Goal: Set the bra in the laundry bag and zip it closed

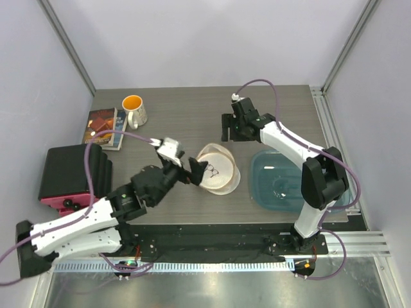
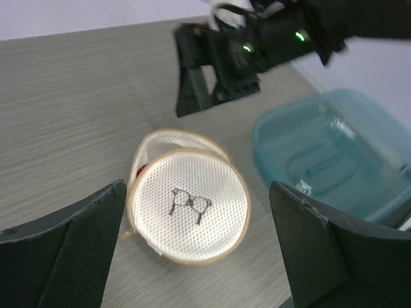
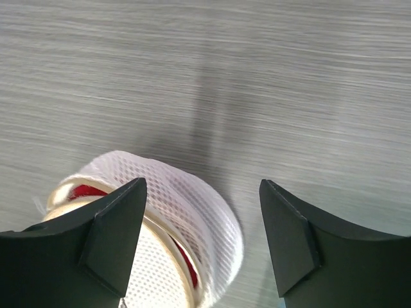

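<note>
The laundry bag (image 1: 217, 169) is a white round mesh pouch with a tan zipper rim, lying mid-table with its marked flat face up. It also shows in the left wrist view (image 2: 189, 215) and the right wrist view (image 3: 192, 208). The lid stands ajar, and the red bra (image 3: 87, 191) shows through the gap, inside the bag. My left gripper (image 1: 186, 169) is open and empty, just left of the bag, high above the table, with the bag below and beyond its spread fingers (image 2: 64, 250). My right gripper (image 1: 232, 135) is open and empty, hovering just behind the bag.
A clear blue tub (image 1: 289, 179) sits right of the bag. A white mug with an orange inside (image 1: 133, 109) and a book (image 1: 103, 126) are at the back left. A black box (image 1: 67, 172) stands at the left edge.
</note>
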Tool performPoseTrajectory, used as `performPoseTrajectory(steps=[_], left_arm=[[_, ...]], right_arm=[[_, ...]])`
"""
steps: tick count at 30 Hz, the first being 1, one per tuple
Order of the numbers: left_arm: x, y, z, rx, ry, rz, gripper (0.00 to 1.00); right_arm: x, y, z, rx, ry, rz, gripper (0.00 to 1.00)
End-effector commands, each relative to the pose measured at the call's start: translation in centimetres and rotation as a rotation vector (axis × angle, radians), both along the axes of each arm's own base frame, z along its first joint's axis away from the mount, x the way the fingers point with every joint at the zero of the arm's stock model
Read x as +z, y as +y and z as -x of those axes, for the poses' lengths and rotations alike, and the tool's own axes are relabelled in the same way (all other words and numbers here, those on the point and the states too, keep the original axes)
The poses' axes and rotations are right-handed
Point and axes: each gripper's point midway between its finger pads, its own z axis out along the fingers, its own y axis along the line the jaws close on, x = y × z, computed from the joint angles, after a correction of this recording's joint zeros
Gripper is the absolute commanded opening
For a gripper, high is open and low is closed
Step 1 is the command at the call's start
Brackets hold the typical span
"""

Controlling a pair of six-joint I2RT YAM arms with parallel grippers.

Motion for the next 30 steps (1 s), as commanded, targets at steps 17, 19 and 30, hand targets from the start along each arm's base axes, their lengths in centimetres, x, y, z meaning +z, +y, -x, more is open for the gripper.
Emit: performPoseTrajectory(steps=[17,19,30], left_arm=[[-14.6,-2.6,-8.7,-0.131,0.720,0.111,1.00],[-15.8,-2.6,-9.3,-0.115,0.723,0.096,1.00],[-17.2,-1.5,-10.3,-0.053,0.734,0.089,0.45]], right_arm=[[3.0,2.4,14.7,0.180,0.004,-0.268,0.75],[1.7,3.6,16.6,0.197,0.041,-0.285,0.73],[-0.7,4.2,17.8,0.120,0.028,-0.413,0.67]])
